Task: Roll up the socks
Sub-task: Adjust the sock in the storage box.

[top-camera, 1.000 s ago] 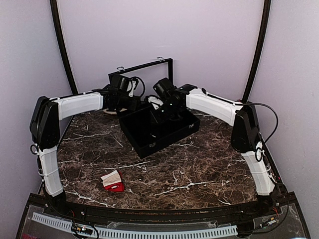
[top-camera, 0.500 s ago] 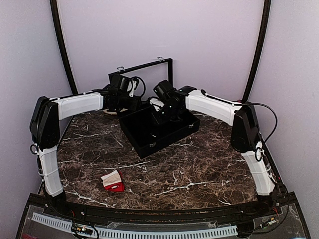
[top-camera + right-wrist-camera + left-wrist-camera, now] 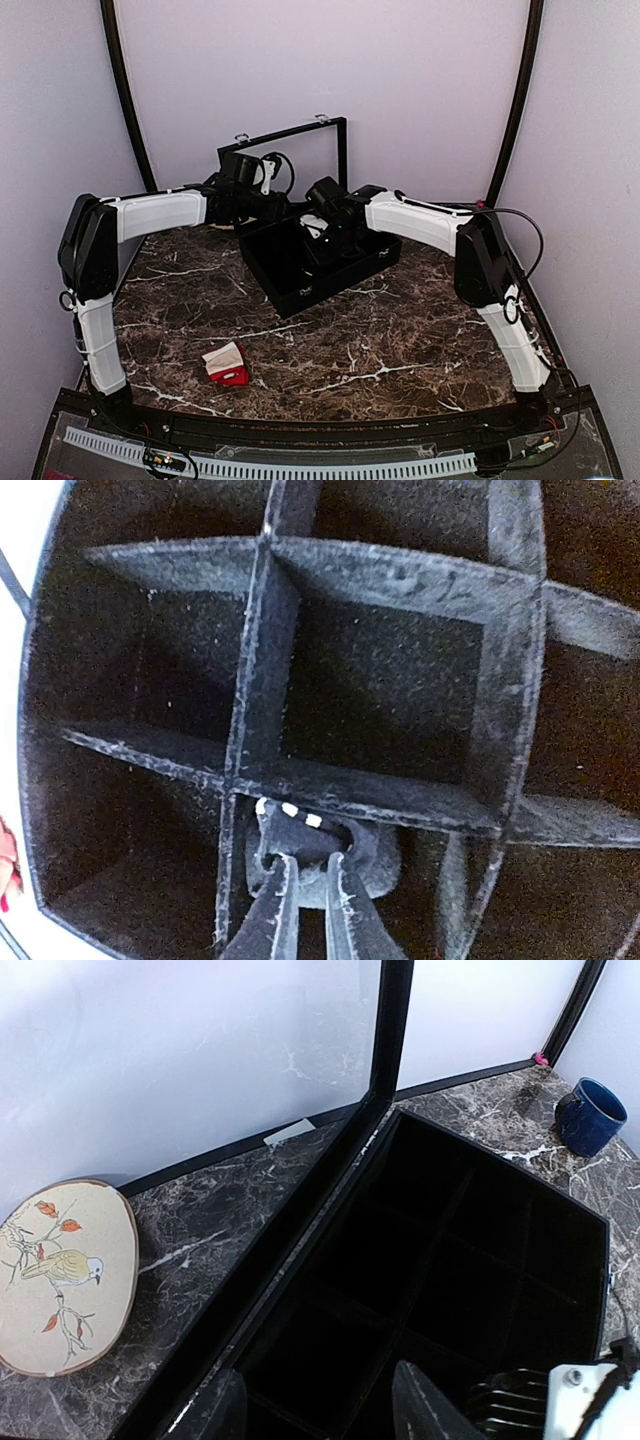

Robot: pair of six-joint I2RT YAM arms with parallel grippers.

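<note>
Socks [image 3: 227, 364]: small compact bundle, dark grey-black fabric with white marks. Lies in compartment of black box, at right gripper's fingers. Bundle looks folded or partly rolled, too dark in right wrist view to tell which or to count layers.
</note>
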